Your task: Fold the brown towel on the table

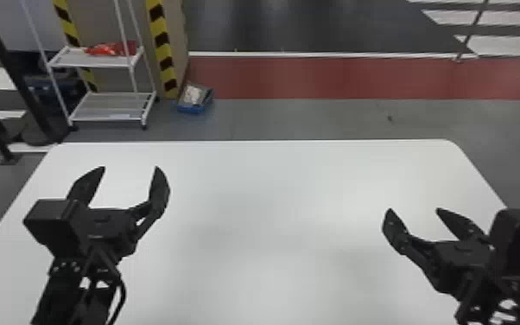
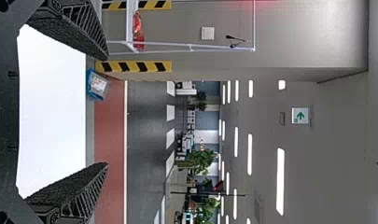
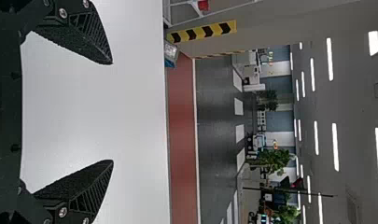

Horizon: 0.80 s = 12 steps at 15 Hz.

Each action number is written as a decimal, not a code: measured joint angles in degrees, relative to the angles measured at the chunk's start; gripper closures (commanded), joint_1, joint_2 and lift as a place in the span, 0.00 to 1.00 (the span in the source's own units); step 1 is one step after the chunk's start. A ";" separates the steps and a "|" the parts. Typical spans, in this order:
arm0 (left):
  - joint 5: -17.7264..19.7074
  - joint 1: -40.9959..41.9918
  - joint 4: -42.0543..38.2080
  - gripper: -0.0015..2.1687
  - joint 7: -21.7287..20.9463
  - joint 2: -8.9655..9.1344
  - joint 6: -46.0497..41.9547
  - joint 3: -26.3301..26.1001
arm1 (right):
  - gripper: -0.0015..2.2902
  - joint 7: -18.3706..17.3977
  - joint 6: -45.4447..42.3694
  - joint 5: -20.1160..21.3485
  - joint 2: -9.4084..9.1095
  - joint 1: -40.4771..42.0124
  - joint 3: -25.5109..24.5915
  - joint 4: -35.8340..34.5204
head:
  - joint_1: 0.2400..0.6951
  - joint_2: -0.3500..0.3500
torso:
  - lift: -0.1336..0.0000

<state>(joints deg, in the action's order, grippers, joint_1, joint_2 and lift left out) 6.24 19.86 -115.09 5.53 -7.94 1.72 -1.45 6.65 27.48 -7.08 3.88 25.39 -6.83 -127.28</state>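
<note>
1. The step in hand, as I judge it, is readying for the first pick; where the brown towel lies I cannot tell, so finding it should come before any reach.
2. Once it is found, lower both hands evenly to two corners of one edge, fingers just skimming the counter point(image 1: 272, 186), and pinch only the cloth.
3. Lift that edge slightly, keep it taut between the hands, and carry it over to meet the opposite edge; uneven pull would likely skew the fold, and pressing too hard could drag the cloth along.
4. Let go low and together, then smooth the crease before folding again.
5. The left hand point(image 1: 130, 167) is spread wide over the counter's left part, gripping nothing.
6. The right hand point(image 1: 413, 209) is likewise spread wide, over the right part, with nothing between its fingers.
</note>
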 measured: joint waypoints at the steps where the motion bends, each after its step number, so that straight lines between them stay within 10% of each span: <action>1: 0.00 -0.03 -0.36 0.04 0.00 0.01 0.00 -0.11 | 0.06 0.19 -0.02 0.97 0.04 -0.04 -0.08 -0.04 | 1.00 0.47 | 0.17; 12: -1.97 1.04 -2.15 0.04 0.21 -0.06 1.25 -1.50 | 0.07 1.52 -2.96 0.73 0.51 1.57 -0.11 -0.38 | 1.00 0.45 | 0.17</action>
<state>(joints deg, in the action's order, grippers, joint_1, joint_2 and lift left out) 4.27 20.90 -117.24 5.73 -8.00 2.97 -2.95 8.17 24.52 -6.35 4.39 26.96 -6.94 -127.66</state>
